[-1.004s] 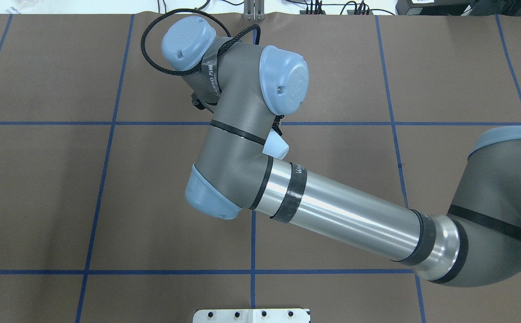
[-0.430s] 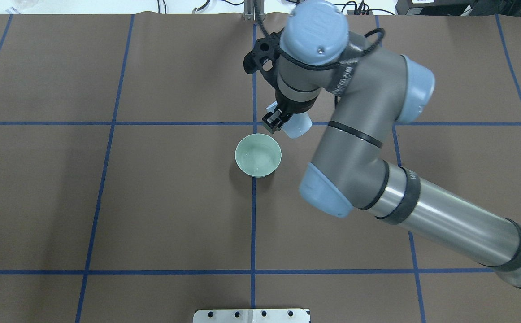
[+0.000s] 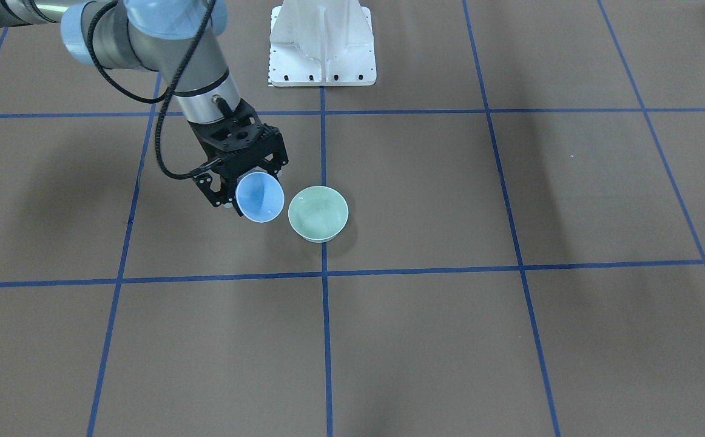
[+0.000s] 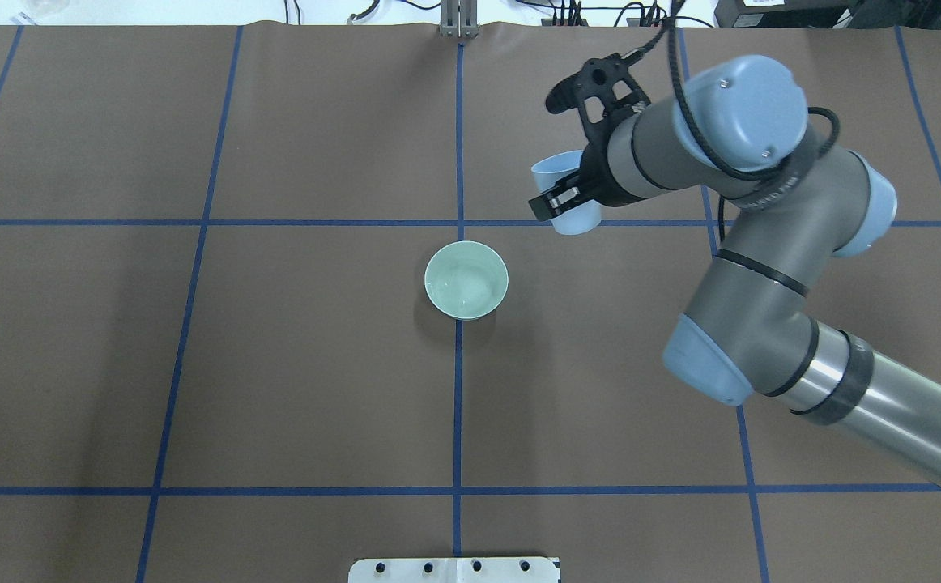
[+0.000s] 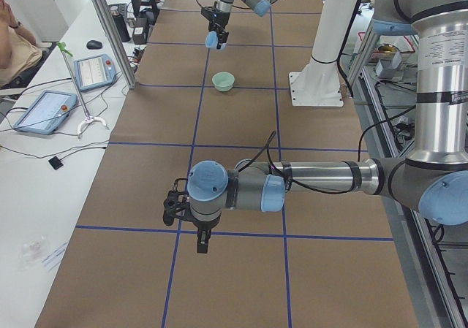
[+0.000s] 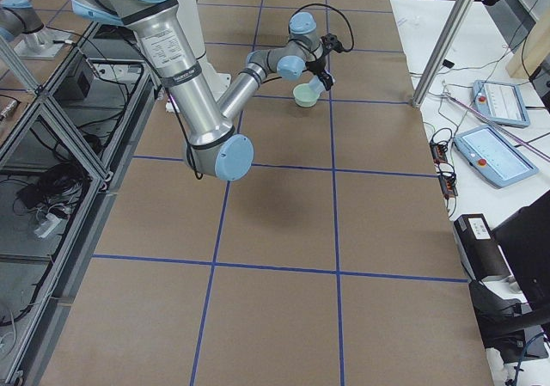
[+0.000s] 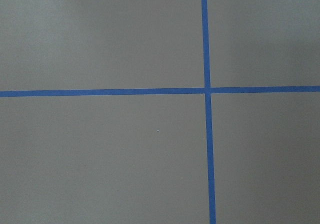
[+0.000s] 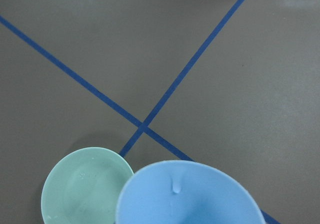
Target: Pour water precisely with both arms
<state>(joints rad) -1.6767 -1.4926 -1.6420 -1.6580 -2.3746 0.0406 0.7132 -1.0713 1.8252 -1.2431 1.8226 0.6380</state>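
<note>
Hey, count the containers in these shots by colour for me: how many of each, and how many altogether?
Light-blue tapered cup, held tilted in the right claw: 1
Pale-green round bowl, standing on the brown table: 1
Total: 2

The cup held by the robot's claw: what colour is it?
The cup is light blue, inside and out; the front-facing view shows it best.
</note>
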